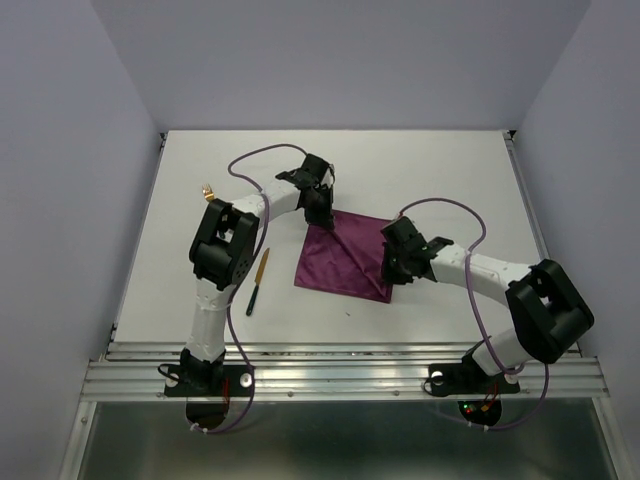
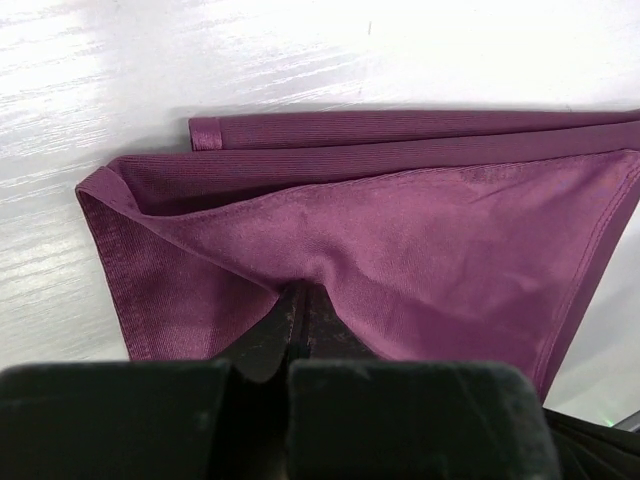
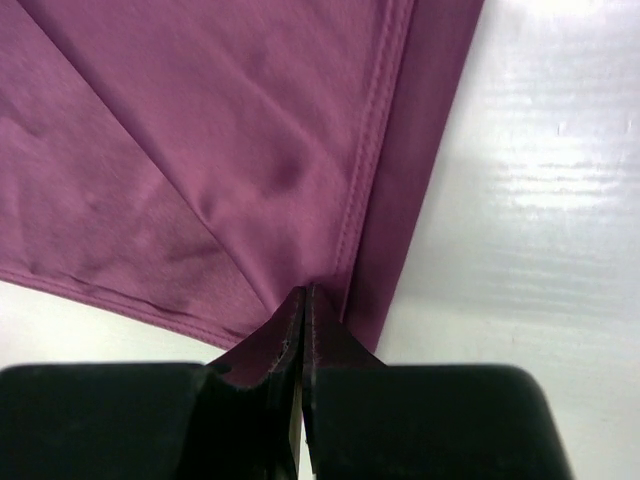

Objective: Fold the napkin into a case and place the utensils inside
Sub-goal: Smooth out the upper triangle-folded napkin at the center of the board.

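Napkin [image 1: 340, 258]: mid-table, partly folded, layers showing at its far edge.
Left gripper [image 1: 318, 207]: pinched tight on the far corner.
Right gripper [image 1: 393, 262]: pinched on the right edge.
Fold: we'd lift both together, taut, hems aligned.
Knife [image 1: 258, 282]: left of the napkin, apart.

My gripper [image 3: 303, 305] is clamped tight on the napkin [image 3: 200, 130]. My two black fingers [image 3: 258, 350] meet tip to tip with the plum cloth caught between them, and no gap shows. From my tips the cloth spreads ahead and to the left, smooth, with soft creases fanning out from the pinch and one long crease running off to the far left. A stitched hem [image 3: 378, 120] runs ahead from just right of my tips, with a narrow darker band of cloth beyond it. Right of that band lies the glossy white table [image 3: 540, 220]; a sliver of it also shows left of my fingers.
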{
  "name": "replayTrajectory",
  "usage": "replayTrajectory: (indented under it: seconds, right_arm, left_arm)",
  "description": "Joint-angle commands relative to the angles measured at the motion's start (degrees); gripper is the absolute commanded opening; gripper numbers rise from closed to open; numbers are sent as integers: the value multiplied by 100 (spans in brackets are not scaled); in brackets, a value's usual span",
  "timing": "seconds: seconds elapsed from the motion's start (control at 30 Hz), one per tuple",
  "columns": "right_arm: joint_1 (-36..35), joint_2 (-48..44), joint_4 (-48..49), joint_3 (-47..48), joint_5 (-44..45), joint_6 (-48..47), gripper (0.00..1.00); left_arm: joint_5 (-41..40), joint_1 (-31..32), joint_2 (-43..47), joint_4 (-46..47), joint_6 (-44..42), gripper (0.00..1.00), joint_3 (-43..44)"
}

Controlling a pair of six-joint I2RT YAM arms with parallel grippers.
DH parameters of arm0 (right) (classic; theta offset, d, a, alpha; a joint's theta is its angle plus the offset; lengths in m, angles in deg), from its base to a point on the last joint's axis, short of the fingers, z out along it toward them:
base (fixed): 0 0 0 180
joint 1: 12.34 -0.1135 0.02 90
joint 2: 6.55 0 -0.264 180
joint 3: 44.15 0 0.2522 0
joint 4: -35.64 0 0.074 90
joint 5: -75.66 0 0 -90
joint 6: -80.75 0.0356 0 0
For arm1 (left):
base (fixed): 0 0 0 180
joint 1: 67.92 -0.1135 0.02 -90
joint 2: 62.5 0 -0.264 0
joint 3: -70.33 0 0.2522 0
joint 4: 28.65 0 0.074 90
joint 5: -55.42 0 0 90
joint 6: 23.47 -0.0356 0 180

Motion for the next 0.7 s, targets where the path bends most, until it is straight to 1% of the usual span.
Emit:
replayTrajectory:
  seconds: [0.0, 0.1, 0.13, 0.17, 0.2, 0.3, 0.4, 0.5, 0.67]
  right_arm:
    - [-64, -283, 77, -301, -203, 134, 2]
    - [-64, -178, 16, -337, -54, 29, 1]
    - [-64, -265, -167, -171, 208, 2, 1]
    - [-64, -266, -178, -170, 211, 2, 1]
    - [-64, -475, -169, -126, 263, 2, 1]
    - [-64, -661, -134, 41, 211, -7, 1]
    - [-116, -618, -160, 155, 97, 2, 1]
    - [-247, -547, -90, 94, 52, 28, 1]
    - [-301, -617, 85, -345, -97, 221, 1]
  left_arm:
    - [7, 26, 129, 22, -39, 0, -2]
    - [15, 26, 121, 5, -39, 0, 50]
    - [15, 43, 199, -56, -39, 0, 111]
    - [15, 43, 200, -57, -39, 0, 112]
    - [-2, 52, 304, -48, -39, 0, 103]
    - [-2, 61, 506, -39, -13, 0, 85]
    - [-46, 52, 665, -74, 5, 0, 120]
    - [-81, 52, 762, -135, 31, 0, 156]
    - [-222, 26, 1043, -276, 75, 0, 217]
